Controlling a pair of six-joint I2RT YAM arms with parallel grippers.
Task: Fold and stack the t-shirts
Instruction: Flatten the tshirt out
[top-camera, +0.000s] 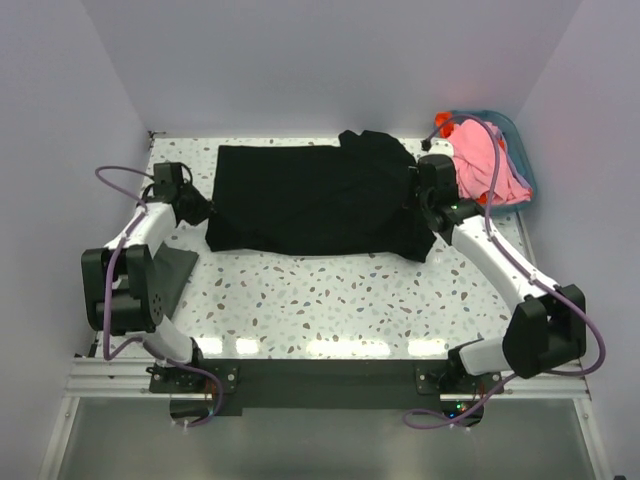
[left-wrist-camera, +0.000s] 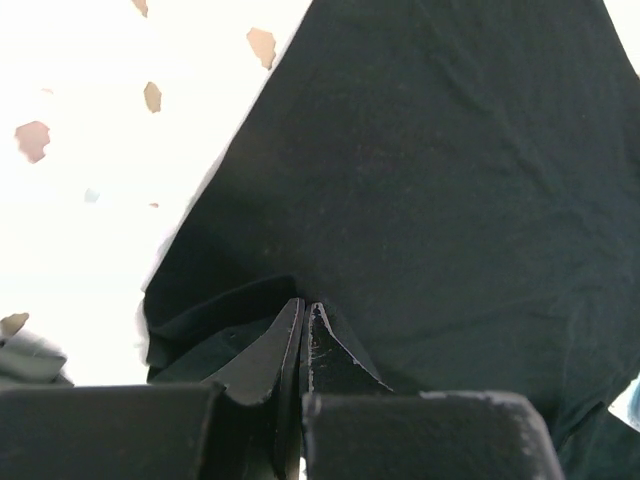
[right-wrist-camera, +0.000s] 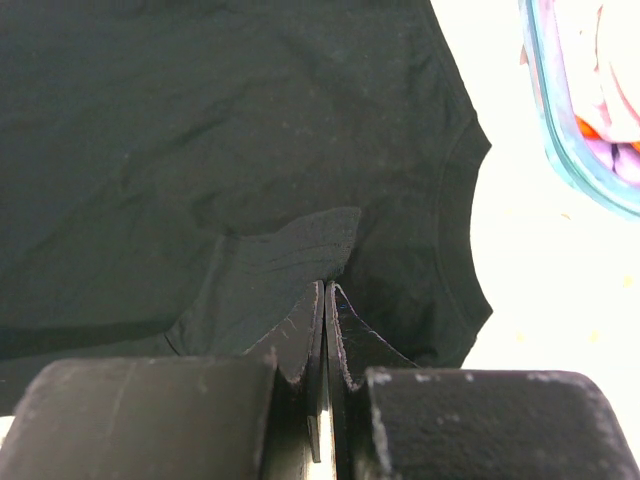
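A large black t-shirt (top-camera: 310, 195) lies spread across the back of the speckled table. My left gripper (top-camera: 203, 212) is at its left edge. In the left wrist view the jaws (left-wrist-camera: 304, 308) are shut with black fabric (left-wrist-camera: 450, 150) bunched at the tips. My right gripper (top-camera: 418, 200) is over the shirt's right side. In the right wrist view its jaws (right-wrist-camera: 326, 288) are shut on a raised fold of the black shirt (right-wrist-camera: 200, 120). A pink t-shirt (top-camera: 480, 160) and a bit of an orange-red one (top-camera: 447, 120) lie heaped in the basket.
The teal plastic basket (top-camera: 522, 160) stands at the back right corner, and its rim shows in the right wrist view (right-wrist-camera: 560, 150). A dark grey piece of fabric (top-camera: 172, 275) lies flat at the left, beside the left arm. White walls enclose the table on three sides.
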